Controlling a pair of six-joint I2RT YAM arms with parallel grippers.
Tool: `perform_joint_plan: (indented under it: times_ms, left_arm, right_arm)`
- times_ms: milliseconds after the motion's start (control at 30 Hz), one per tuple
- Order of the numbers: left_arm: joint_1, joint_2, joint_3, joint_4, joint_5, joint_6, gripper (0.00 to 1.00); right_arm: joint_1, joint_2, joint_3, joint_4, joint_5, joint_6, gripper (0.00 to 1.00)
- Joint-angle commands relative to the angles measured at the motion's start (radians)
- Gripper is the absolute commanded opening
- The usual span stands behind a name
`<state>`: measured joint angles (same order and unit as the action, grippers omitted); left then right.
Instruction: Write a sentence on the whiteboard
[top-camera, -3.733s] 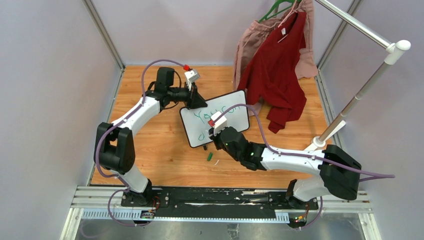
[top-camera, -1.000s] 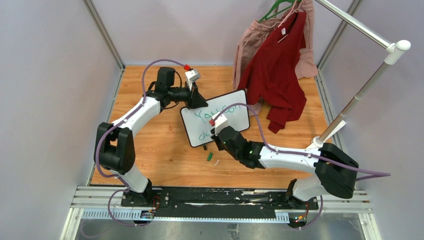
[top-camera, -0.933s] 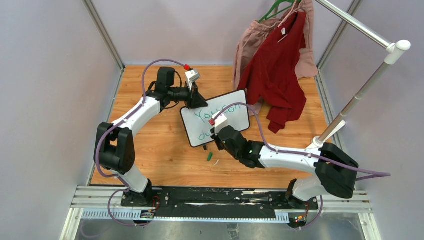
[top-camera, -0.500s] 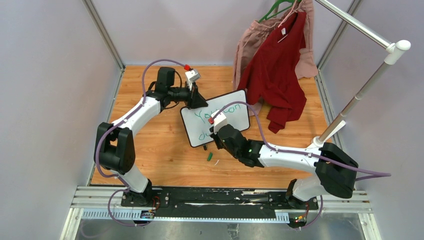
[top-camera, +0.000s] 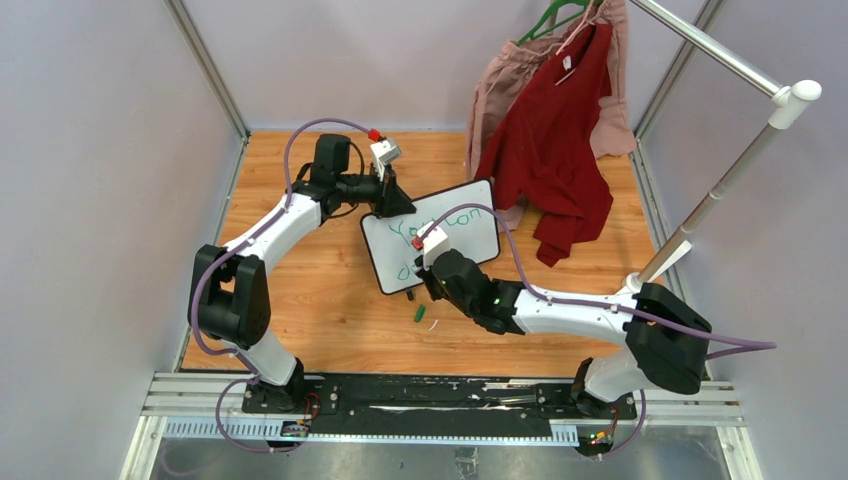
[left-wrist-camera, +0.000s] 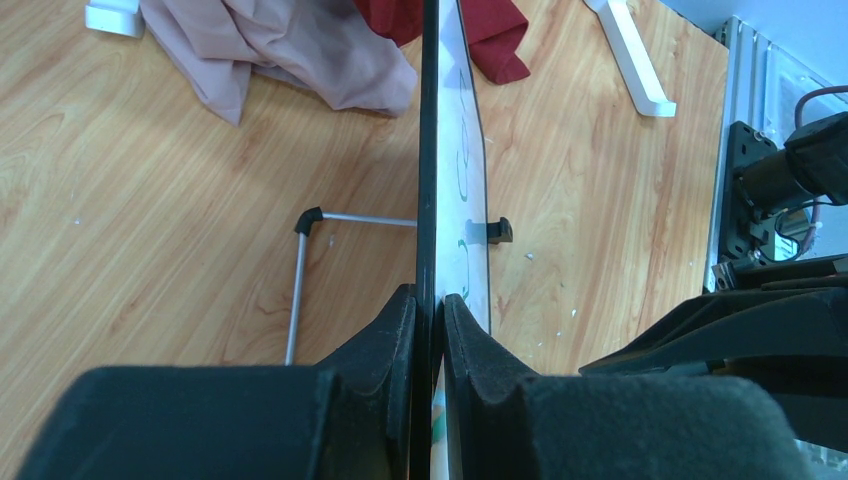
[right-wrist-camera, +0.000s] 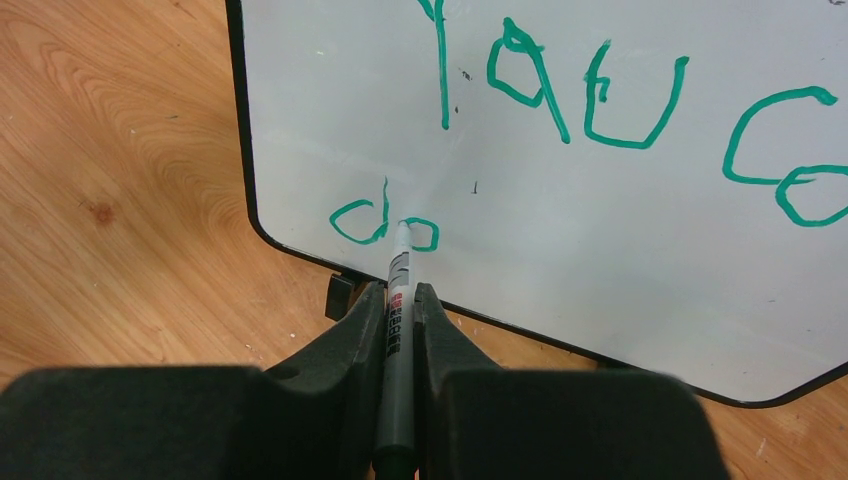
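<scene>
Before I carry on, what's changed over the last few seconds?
The right hand, gripping the marker, dipped slightly at the board's lower line, where the writing now reads "do". The left hand still clamps the board's edge; board and clothes unmoved.

The whiteboard (right-wrist-camera: 620, 260) ahead of the right jaws is smooth, glossy white with faint smudges, in a thin black frame that looks like plastic. The lettering (right-wrist-camera: 540, 85) on it is flat green ink. The marker (right-wrist-camera: 398, 300) between those jaws has a smooth plastic barrel, white with dark and red print. Both pairs of jaws are matt black with a fine grainy face. The bench (right-wrist-camera: 120, 150) under them is orange-brown wood grain with a low sheen. Beyond the left jaws lie soft, creased pink cloth (left-wrist-camera: 290, 50) and red cloth (left-wrist-camera: 495, 45); beside them runs a thin bare-metal rod (left-wrist-camera: 297, 300).
</scene>
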<state>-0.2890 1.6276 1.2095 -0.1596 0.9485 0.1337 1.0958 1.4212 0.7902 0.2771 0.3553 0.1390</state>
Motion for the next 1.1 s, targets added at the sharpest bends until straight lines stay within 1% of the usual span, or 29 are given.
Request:
perform_joint_plan:
  times_ms: [0,167,367,600,1067]
  left_arm:
    - [-0.015,-0.021,-0.018,0.033,-0.014,0.029,0.00]
    - [-0.015,-0.022,-0.017,0.032,-0.018,0.032,0.00]
    - [-0.015,-0.027,-0.020,0.032,-0.022,0.032,0.00]
    - [-0.015,-0.032,-0.022,0.031,-0.026,0.034,0.00]
    - [-0.015,-0.026,-0.022,0.031,-0.025,0.033,0.00]
  right_arm:
    - [0.003,0.008,0.023,0.013,0.012,0.012,0.00]
    - [0.003,-0.079,0.005,-0.001,0.023,0.011,0.00]
    - [-0.009,-0.145,-0.010,-0.013,0.055,-0.001,0.00]
    - [-0.070,-0.158,-0.012,-0.013,0.036,-0.016,0.00]
    - [-0.074,-0.158,-0.060,0.001,0.026,0.003,0.00]
